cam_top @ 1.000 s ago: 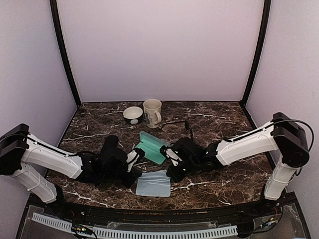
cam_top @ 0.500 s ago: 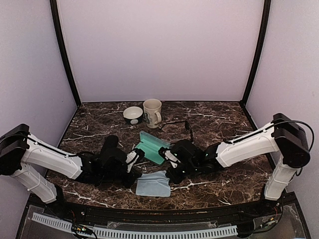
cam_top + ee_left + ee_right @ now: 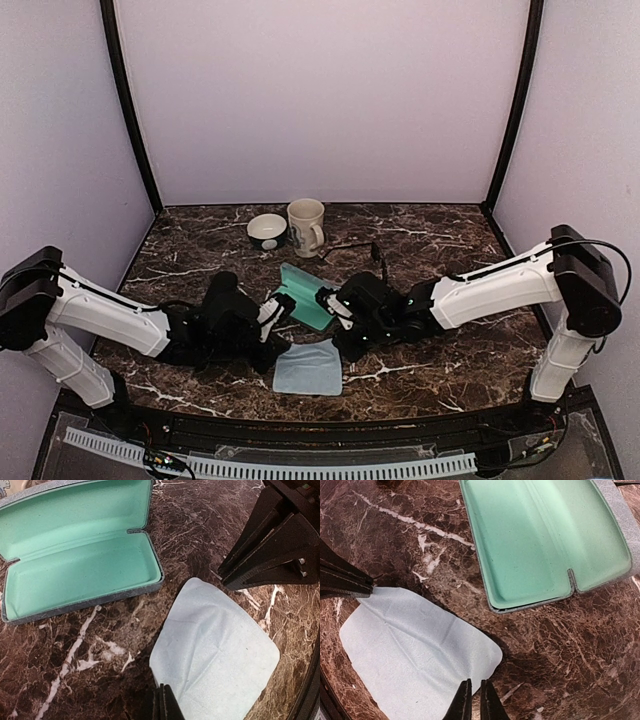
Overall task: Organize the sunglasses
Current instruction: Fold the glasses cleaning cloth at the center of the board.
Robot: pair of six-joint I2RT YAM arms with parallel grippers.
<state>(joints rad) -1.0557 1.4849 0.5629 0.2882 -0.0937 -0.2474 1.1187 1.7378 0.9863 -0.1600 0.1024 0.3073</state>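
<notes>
Showing a pale blue cloth (image 3: 215,640) beside 1 open case (image 3: 75,575): left gripper (image 3: 161,702) fingers together at its edge, right gripper (image 3: 473,700) fingers slightly apart at its edge.

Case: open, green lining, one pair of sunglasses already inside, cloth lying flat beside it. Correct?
Not quite. The case is open and green-lined, but it is empty: nothing lies in either half. The left wrist view shows the whole bare interior, and the right wrist view agrees. The cloth does lie flat beside it.
</notes>
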